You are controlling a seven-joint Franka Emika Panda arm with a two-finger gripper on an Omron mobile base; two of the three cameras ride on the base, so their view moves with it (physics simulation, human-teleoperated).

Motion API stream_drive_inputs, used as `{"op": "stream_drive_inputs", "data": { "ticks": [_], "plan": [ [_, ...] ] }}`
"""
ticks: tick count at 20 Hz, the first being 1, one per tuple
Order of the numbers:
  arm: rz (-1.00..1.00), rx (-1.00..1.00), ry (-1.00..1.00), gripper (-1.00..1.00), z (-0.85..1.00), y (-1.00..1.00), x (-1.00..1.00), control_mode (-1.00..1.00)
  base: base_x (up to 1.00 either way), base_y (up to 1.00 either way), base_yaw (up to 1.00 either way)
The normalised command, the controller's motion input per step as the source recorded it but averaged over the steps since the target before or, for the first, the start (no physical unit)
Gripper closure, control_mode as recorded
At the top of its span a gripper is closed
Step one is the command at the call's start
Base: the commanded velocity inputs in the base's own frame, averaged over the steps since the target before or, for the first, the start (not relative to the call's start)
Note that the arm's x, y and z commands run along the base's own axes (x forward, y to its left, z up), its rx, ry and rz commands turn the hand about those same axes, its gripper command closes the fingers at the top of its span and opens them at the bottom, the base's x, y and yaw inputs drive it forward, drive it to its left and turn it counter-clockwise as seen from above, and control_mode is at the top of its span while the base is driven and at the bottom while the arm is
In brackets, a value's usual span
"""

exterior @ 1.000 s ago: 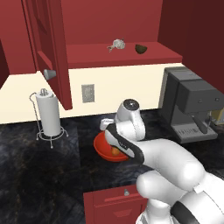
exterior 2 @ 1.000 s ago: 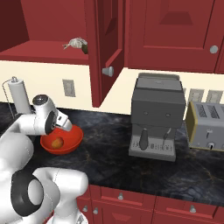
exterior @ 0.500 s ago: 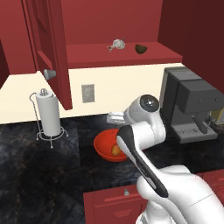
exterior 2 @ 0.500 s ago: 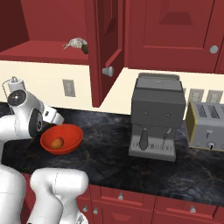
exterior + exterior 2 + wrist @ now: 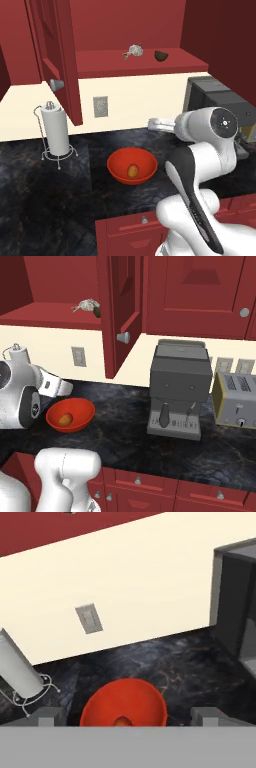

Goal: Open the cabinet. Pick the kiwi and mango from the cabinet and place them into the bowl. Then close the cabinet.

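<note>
Fingers (image 5: 127,717) spread, empty; one mango (image 5: 132,171) in one bowl (image 5: 118,172); one kiwi (image 5: 160,55) shelved.

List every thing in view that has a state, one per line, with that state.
cabinet: door swung open
mango: lying in the bowl
bowl: upright on the counter, holding the mango
kiwi: on the cabinet shelf, not yet picked
gripper: open, empty, above the bowl
paper towel roll: upright on its stand
</note>
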Motion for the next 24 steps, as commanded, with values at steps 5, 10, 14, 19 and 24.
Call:
{"op": "stream_drive_inputs", "data": {
  "ticks": [5,10,14,19,24],
  "plan": [
    [-0.04,0.01,-0.02,-1.0,1.0,-0.39,-0.44,-1.0,0.0,0.0,0.0],
    [-0.08,0.0,0.0,-1.0,1.0,-0.21,-0.2,-1.0,0.0,0.0,0.0],
    [-0.11,0.0,-0.01,-1.0,0.82,-0.03,0.0,-1.0,0.0,0.0,0.0],
    [-0.04,0.0,-0.02,-1.0,0.06,0.0,0.0,-1.0,0.0,0.0,0.0],
    [0.0,0.0,0.0,-1.0,0.0,-0.01,0.27,-1.0,0.0,0.0,0.0]
  ]
}}
